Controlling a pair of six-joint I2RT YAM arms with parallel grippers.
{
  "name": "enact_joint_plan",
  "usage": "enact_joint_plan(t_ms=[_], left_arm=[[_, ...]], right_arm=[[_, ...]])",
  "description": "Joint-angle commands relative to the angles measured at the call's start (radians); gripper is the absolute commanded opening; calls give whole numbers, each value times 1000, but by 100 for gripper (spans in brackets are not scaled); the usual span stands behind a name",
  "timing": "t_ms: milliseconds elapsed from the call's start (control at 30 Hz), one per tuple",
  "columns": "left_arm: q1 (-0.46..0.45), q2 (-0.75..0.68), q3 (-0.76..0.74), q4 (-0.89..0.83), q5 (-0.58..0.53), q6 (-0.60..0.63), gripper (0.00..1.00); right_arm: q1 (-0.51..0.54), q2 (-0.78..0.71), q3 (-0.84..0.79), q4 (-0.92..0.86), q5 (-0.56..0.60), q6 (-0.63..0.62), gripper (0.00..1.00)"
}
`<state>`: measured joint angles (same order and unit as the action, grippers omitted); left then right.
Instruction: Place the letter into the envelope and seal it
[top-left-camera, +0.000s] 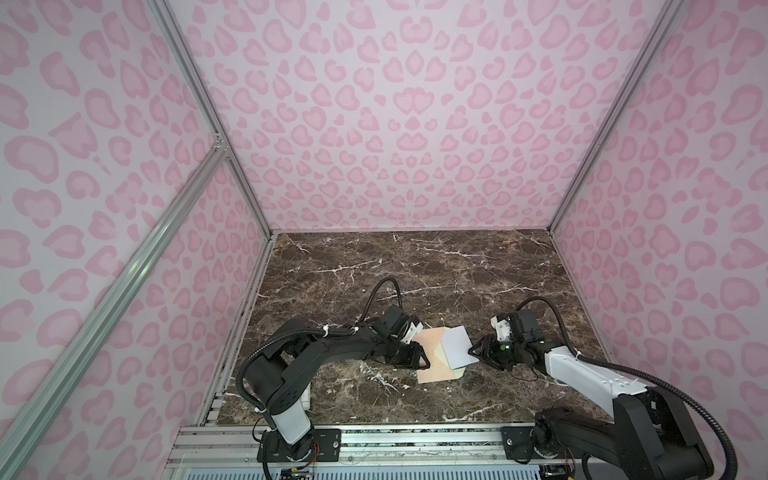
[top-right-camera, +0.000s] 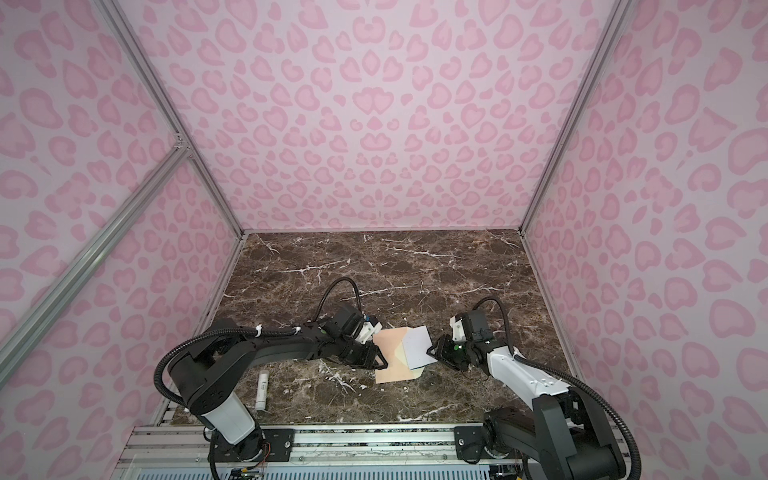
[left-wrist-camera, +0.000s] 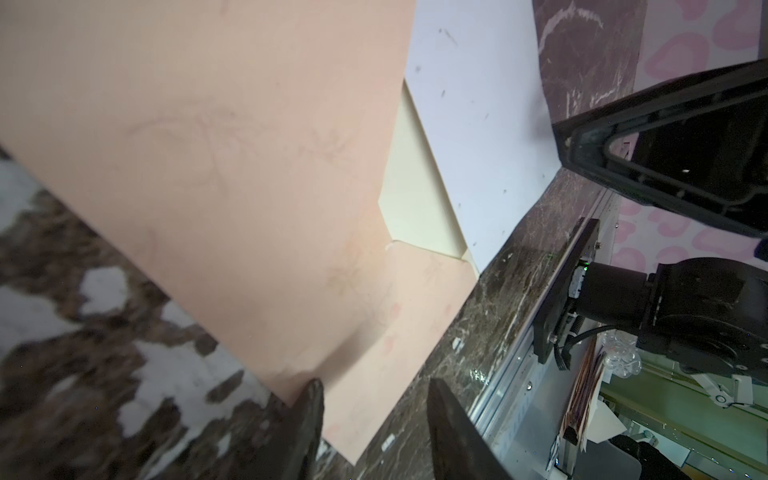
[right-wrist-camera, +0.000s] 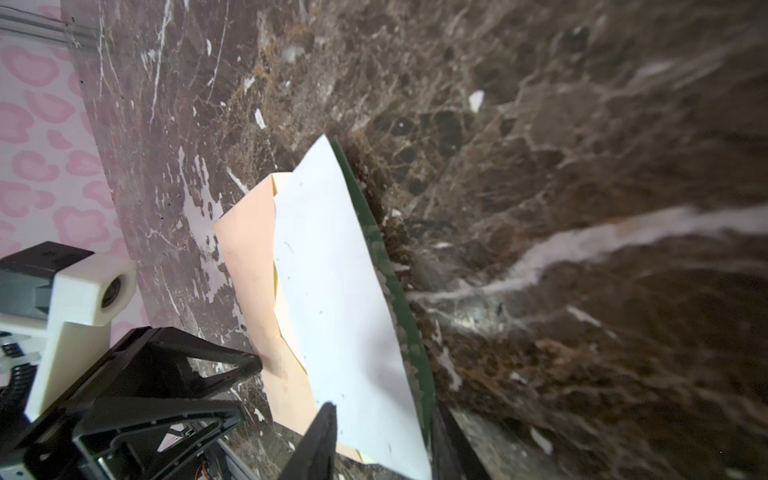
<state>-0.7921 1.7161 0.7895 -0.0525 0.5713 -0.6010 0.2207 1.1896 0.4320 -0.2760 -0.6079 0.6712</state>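
Right wrist: right hand (right-wrist-camera: 384, 409) half-open astride letter (right-wrist-camera: 332, 291); left hand (left-wrist-camera: 374, 384) likewise astride envelope (left-wrist-camera: 208, 145).

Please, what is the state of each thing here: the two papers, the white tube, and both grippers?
envelope: lying flat, unsealed, pale inside showing.
letter: partly inside the envelope, free edge raised.
glue stick: lying on its side, untouched.
left gripper: open, astride the envelope's edge.
right gripper: open, astride the letter's edge.
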Motion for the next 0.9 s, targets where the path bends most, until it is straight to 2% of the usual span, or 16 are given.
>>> enact_joint_plan(t_ms=[0, 500, 633, 867], left_arm=[[-1, 17, -9, -89, -100, 13, 45], [1, 17, -4, -94, -100, 16, 45], [1, 19, -3, -97, -98, 17, 45], [1, 20, 6, -105, -98, 21, 45]], right_arm=[[-1, -3, -5, -54, 55, -17, 40], [-10, 39, -69, 92, -12, 53, 39], [-18, 26, -78, 113, -29, 69, 34], [-20, -35, -59, 99, -26, 79, 20]])
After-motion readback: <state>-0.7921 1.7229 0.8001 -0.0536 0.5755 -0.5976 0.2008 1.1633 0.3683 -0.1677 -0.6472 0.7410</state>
